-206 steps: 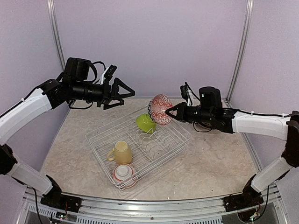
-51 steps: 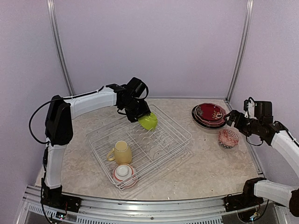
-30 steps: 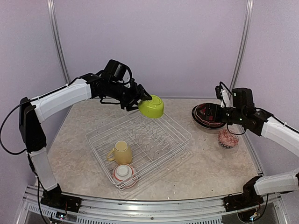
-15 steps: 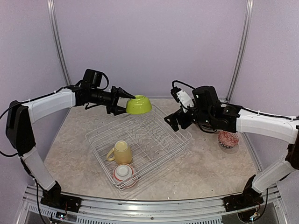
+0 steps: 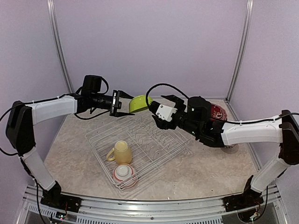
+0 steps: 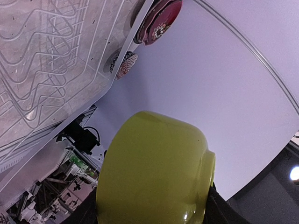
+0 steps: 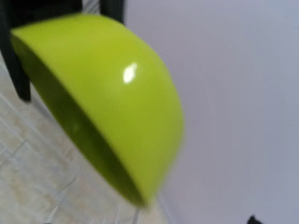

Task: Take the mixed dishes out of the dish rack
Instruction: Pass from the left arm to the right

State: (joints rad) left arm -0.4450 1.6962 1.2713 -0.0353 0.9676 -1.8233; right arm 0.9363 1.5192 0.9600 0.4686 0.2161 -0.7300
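— Where's the green bowl (image 5: 139, 102)?
— Up in the air, upper middle of the overhead view, above the far edge of the rack (image 5: 159, 140). The left gripper (image 5: 124, 104) is clamped on it from the left. On its own camera the dark fingers (image 6: 216, 205) pinch it at the bottom of the frame.
— And the other arm?
— The right gripper (image 5: 153, 111) is just beside the green bowl, on its right, pointing at it. Looks to me like a mid-air hand-over.
— Is it spread or closed?
— Spread, by the overhead view. The green bowl fills its camera, and I can't make out its own fingers there.
— Which way does it lie?
— Upside down, a little tilted. In the right wrist view the rim slants from upper left down to bottom centre, mouth toward the lower left, dome toward the lens. So the right gripper meets the side, with the near edge of the lip in reach. I'd guess it only has to close on the rim to get a hold.
— What's left to unload?
— The mug (image 5: 122, 152) and a red-white bowl (image 5: 124, 172) sit at the rack's near end, lower left of centre. The plates (image 5: 217, 112) are stacked out on the right.
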